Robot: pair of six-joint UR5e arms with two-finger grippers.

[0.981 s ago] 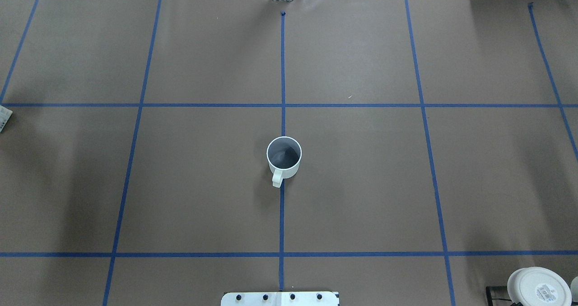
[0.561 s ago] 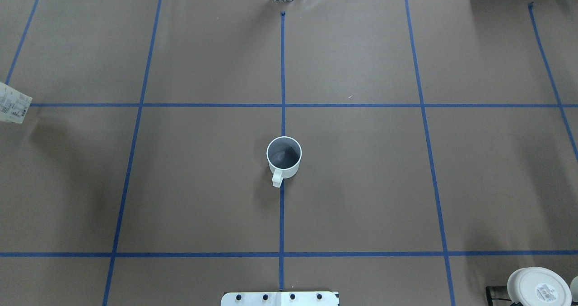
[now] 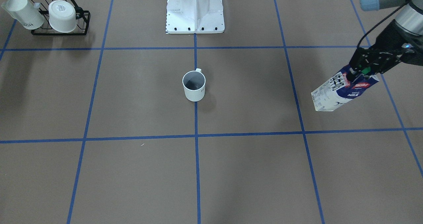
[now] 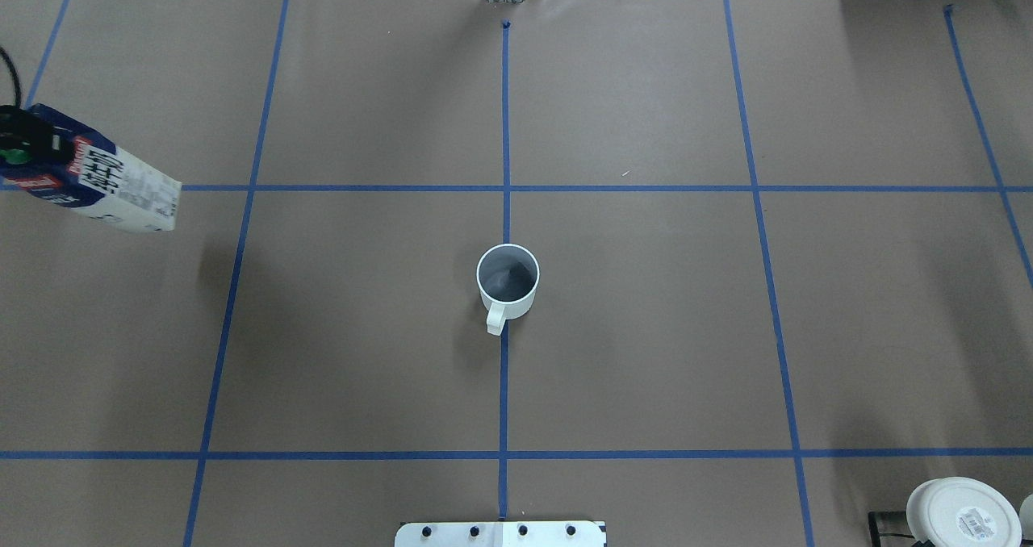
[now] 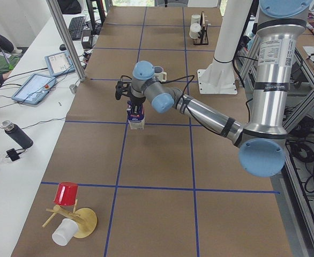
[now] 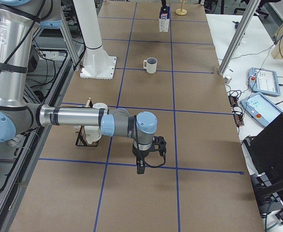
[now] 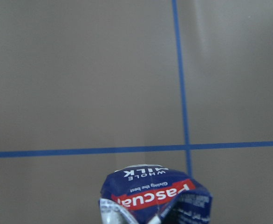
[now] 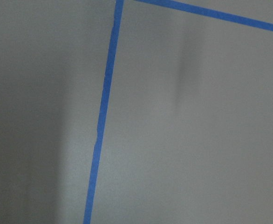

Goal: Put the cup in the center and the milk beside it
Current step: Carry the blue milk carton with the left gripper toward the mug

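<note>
The cup (image 4: 507,285), a white mug with a greyish inside, stands upright on the centre line of the table, handle toward the robot; it also shows in the front view (image 3: 194,85). My left gripper (image 3: 358,72) is shut on the top of the blue-and-white milk carton (image 3: 333,93) and holds it tilted above the table, far out on my left side (image 4: 121,192). The left wrist view shows the carton's top with its red logo (image 7: 155,198). My right gripper (image 6: 141,169) hangs low over the table near the front right; I cannot tell whether it is open or shut.
A black wire rack (image 3: 82,22) with two other white cups stands near the robot's base on its right side. The white base plate (image 3: 195,19) is at the table's near middle edge. A wooden stand (image 5: 84,222) with a red cup and a white cup sits at the left end.
The milk carton, held by the left gripper, has moved in from the left edge toward the table's middle. The cup has not moved.
</note>
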